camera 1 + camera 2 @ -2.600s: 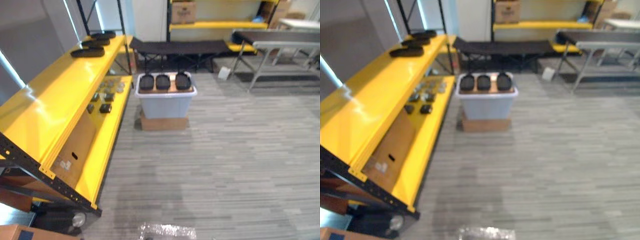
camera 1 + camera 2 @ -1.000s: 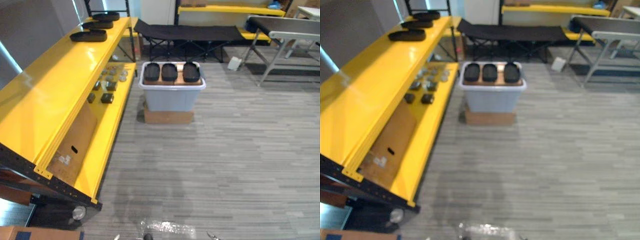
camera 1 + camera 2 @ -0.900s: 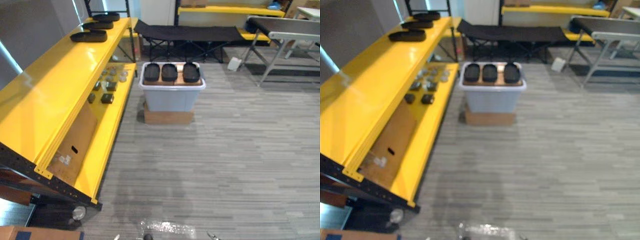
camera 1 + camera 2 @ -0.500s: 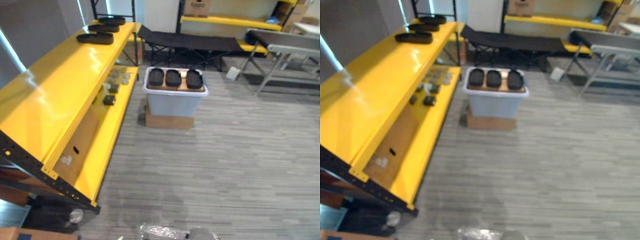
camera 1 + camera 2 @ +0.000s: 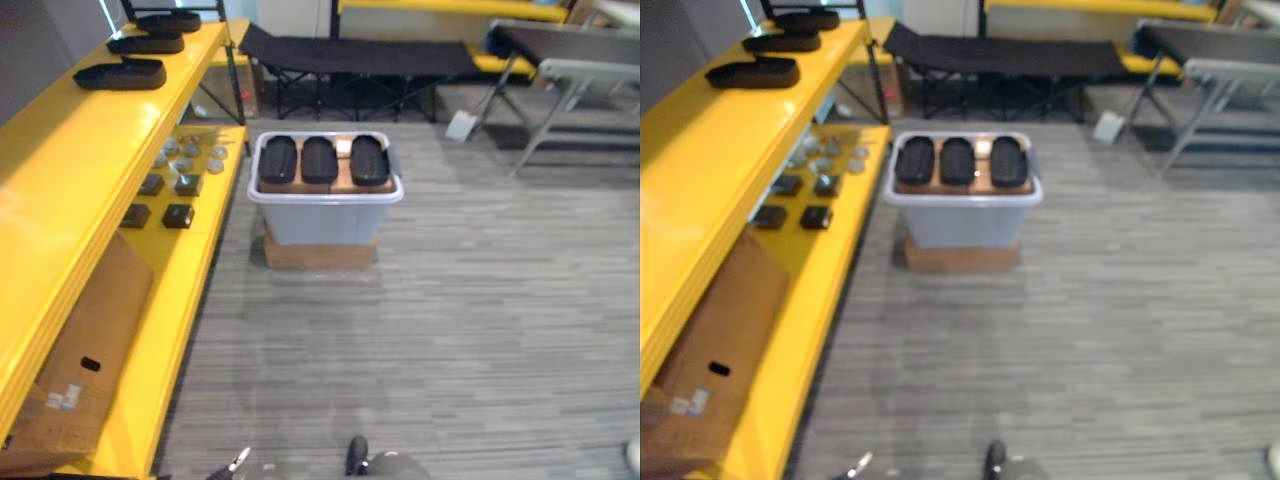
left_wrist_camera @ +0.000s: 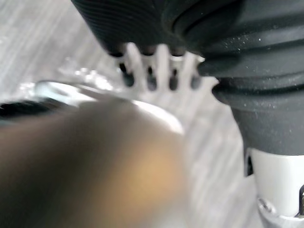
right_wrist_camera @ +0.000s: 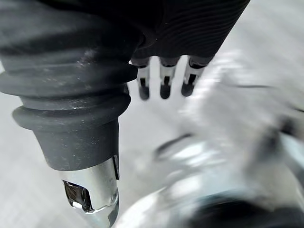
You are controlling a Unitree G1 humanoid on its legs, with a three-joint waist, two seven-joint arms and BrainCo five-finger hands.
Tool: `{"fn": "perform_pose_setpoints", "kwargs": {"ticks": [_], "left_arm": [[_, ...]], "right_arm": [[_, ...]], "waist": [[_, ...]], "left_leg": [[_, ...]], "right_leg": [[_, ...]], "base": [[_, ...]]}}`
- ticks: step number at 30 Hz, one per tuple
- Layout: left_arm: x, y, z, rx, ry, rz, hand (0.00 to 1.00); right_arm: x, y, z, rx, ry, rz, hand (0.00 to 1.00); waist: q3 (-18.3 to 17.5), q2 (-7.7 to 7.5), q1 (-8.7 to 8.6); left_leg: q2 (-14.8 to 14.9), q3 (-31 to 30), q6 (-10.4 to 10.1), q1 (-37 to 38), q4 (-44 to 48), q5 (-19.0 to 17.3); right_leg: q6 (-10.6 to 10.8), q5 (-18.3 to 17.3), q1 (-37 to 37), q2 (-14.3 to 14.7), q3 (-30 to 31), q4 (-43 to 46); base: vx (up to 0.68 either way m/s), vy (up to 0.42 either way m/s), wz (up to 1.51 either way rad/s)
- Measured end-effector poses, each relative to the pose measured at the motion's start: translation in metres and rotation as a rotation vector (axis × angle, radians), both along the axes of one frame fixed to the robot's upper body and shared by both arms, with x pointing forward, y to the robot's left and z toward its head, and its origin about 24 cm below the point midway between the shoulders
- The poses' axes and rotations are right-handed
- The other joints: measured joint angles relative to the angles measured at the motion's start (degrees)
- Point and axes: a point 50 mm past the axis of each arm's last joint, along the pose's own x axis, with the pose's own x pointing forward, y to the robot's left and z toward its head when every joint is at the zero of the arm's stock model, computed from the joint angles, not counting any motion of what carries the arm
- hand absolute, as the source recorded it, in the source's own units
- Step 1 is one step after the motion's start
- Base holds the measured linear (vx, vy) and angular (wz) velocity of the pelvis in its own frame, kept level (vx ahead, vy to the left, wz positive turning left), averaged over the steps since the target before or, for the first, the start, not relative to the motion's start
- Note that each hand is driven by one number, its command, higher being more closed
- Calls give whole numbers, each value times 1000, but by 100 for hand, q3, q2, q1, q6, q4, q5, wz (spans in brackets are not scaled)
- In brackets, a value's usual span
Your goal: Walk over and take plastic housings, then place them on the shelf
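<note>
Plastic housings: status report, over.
Both empty: left hand open, right hand open. Three black plastic housings lie atop the grey bin ahead, beside the yellow shelf. Only grey floor before the bin.

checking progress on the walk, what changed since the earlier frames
The view has shifted: the robot has stepped closer to the grey bin. The bin-top housings and the shelved housings on the yellow shelf stayed put. The left hand and right hand hold nothing, fingers straight.
</note>
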Motion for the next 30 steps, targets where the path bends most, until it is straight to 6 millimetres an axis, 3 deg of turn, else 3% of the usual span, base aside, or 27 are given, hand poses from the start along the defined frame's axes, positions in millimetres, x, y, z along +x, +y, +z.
{"fn": "perform_pose_setpoints", "kwargs": {"ticks": [1, 3, 4, 5, 7, 8, 9, 10, 11, 13, 14, 15, 16, 17, 18, 19, 21, 23, 24, 25, 26, 27, 28, 29, 30], "left_arm": [[-2, -1, 0, -3, 1, 0, 0], [-2, -1, 1, -1, -16, -32, 0], [-4, -4, 0, 3, -15, -54, 0], [-11, -8, -1, 2, -5, -66, 0], [-21, -8, -3, 10, 15, -83, 0], [-28, -3, -3, 31, 27, -98, 0], [-25, -2, -2, 35, 20, -103, 0], [-21, 2, -1, 50, 14, -110, 0], [-21, 4, -1, 56, 15, -111, 0], [-21, 7, -1, 75, 25, -110, 0], [-24, 10, -1, 104, 43, -138, 0], [-25, 11, 0, 115, 48, -148, 0], [-25, 18, 1, 152, 54, -166, 0], [-28, 23, 2, 179, 63, -174, 0], [-28, 25, 2, 187, 56, -173, 0], [-17, 27, 4, 202, 15, -178, 0], [14, 28, 10, 223, -82, -198, 0], [47, 31, 20, 224, -197, -213, 0], [53, 30, 22, 220, -212, -215, 0], [56, 30, 22, 210, -219, -209, 0], [51, 32, 21, 206, -207, -193, 0], [48, 35, 21, 211, -196, -192, 0], [46, 29, 18, 190, -184, -179, 0], [43, 10, 13, 136, -172, -175, 0], [41, 0, 11, 109, -160, -171, 0]], "right_arm": [[17, -3, 5, -24, -59, 5, 0], [40, -6, 13, -56, -139, 29, 0], [53, -9, 19, -83, -185, 46, 0], [57, -11, 21, -96, -199, 56, 0], [56, -3, 18, -80, -183, 101, 0], [56, 9, 15, -42, -179, 152, 0], [59, 10, 16, -37, -185, 169, 0], [57, 12, 15, -23, -176, 188, 0], [57, 14, 15, -18, -174, 202, 0], [51, 19, 11, -1, -144, 215, 0], [45, 26, 7, 22, -124, 209, 0], [40, 31, 4, 37, -111, 205, 0], [31, 39, 0, 50, -89, 198, 0], [30, 35, 1, 31, -104, 202, 0], [30, 33, 1, 24, -98, 212, 0], [30, 33, 1, 18, -90, 221, 0], [34, 35, 2, 3, -101, 210, 0], [42, 37, 4, -8, -117, 206, 0], [43, 38, 4, -9, -120, 205, 0], [43, 40, 4, -7, -124, 205, 0], [39, 44, 2, 5, -115, 203, 0], [36, 48, 0, 15, -108, 200, 0], [34, 44, 0, 5, -94, 198, 0], [35, 36, 1, -20, -82, 199, 0], [35, 33, 2, -27, -76, 199, 0]], "waist": [[8, -15, 120], [41, -105, 299], [63, -8, 321], [71, 84, 359], [74, 29, 545], [69, -152, 580], [117, -192, 571], [160, -245, 584], [169, -272, 589], [171, -339, 567], [154, -381, 563], [136, -417, 554], [108, -478, 504], [101, -525, 463], [95, -535, 431], [95, -503, 391], [102, -417, 355], [106, -394, 287], [108, -393, 277], [102, -411, 258], [50, -525, 271], [-4, -642, 254], [-27, -527, 280], [-50, -226, 279], [-33, -135, 262]], "left_leg": [[-228, 27, 64, -219, -379, -37], [-768, 49, 106, -562, -1440, -18], [-1008, 11, 150, -771, -2501, 216], [-1112, 19, 184, -842, -3685, 680], [-1176, 39, 413, -709, -4122, 1662], [-1302, 49, 725, -764, -3833, 1527], [-1278, 51, 865, -894, -3538, 1378], [-1223, 54, 1024, -1079, -3028, 993], [-1222, 51, 1035, -1083, -2903, 843], [-1363, 75, 1171, -620, -3206, 631], [-1458, 110, 1170, -206, -3637, 632], [-1510, 108, 1131, -45, -3781, 652], [-1616, 111, 1120, 325, -4054, 664], [-1684, 131, 1113, 701, -4272, 669], [-1684, 139, 1100, 879, -4362, 662], [-1618, 85, 1051, 1121, -4523, 634], [-1432, -77, 936, 1266, -4627, 572], [-1229, -247, 695, 1303, -4631, 429], [-1187, -274, 631, 1355, -4632, 390], [-1117, -312, 448, 1511, -4630, 281], [-1115, -345, 238, 1683, -4621, 149], [-1156, -418, 143, 1764, -4613, 72], [-978, -496, 7, 1892, -4537, -119], [-692, -477, -57, 1855, -4482, -135], [-611, -475, -88, 1872, -4511, -96]], "right_leg": [[-5, -38, 261, -125, 48, -71], [207, -368, 497, -419, 142, -87], [361, -554, 594, -457, 124, -85], [408, -729, 689, -431, 128, -90], [450, -912, 891, -445, 303, -177], [389, -1090, 994, -564, 318, -213], [417, -1083, 1025, -568, 305, -168], [516, -1024, 1098, -564, 317, -156], [595, -973, 1112, -588, 328, -84], [738, -934, 599, -819, 478, 1443], [1506, -671, -147, -1153, 531, 3155], [1724, -580, -476, -1278, 561, 3847], [1616, -648, -929, -1584, 437, 4801], [1375, -907, -1132, -1871, 83, 5038], [1253, -1046, -1159, -1941, -122, 4940], [1113, -1221, -1240, -1951, -474, 4417], [1063, -1211, -1416, -1687, -548, 3017], [979, -540, -1687, -1420, -215, 1275], [962, -276, -1731, -1374, -97, 1004], [902, 271, -1726, -1265, 74, 624], [695, 942, -1702, -1223, 290, 545], [548, 1326, -1681, -1243, 356, 615], [793, 747, -1504, -1108, 257, 667], [667, 674, -1496, -843, 150, 669], [671, 556, -1481, -778, 131, 683]], "base": [[373, 9, -28], [361, 69, -27], [342, 136, -9], [413, 207, -8], [398, 222, -24], [469, 200, -9], [567, 222, 14], [468, 179, 11], [462, 189, 0], [431, 205, -6], [321, 162, -1], [404, 141, 13], [510, 130, 20], [433, 95, 18], [424, 32, 14], [382, -12, 26], [409, -56, 43], [360, -137, 34], [388, -199, 22], [418, -257, 16], [425, -293, 23], [547, -426, 19], [516, -420, 12], [500, -389, 5], [323, -236, -5]]}}
